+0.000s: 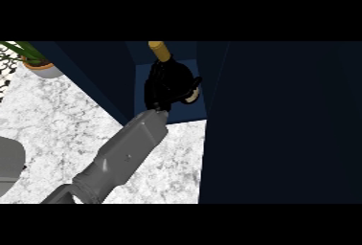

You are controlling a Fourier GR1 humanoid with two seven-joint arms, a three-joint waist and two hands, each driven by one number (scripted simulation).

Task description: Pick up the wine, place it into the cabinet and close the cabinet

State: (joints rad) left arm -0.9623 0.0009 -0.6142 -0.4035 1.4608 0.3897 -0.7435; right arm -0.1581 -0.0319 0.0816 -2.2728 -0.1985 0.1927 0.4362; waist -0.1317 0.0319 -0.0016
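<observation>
Left hand (167, 82), fingers (157, 93) clenched round wine (158, 48), already inside open cabinet (181, 112) at bench (71, 119) far edge. Remaining: release, withdraw, shut cabinet.

A boxy grey forearm (124, 153), dotted with small fasteners, ends in a black hand (161, 90).

No text, brand, number or sign can be read anywhere in the view. A small pale patch (190, 94) is seen just above centre, toward twelve o'clock, on the three o'clock side of the dark glass wine bottle with a yellow cap (158, 50). Whether it is a label cannot be told, and no writing can be made out on it.
</observation>
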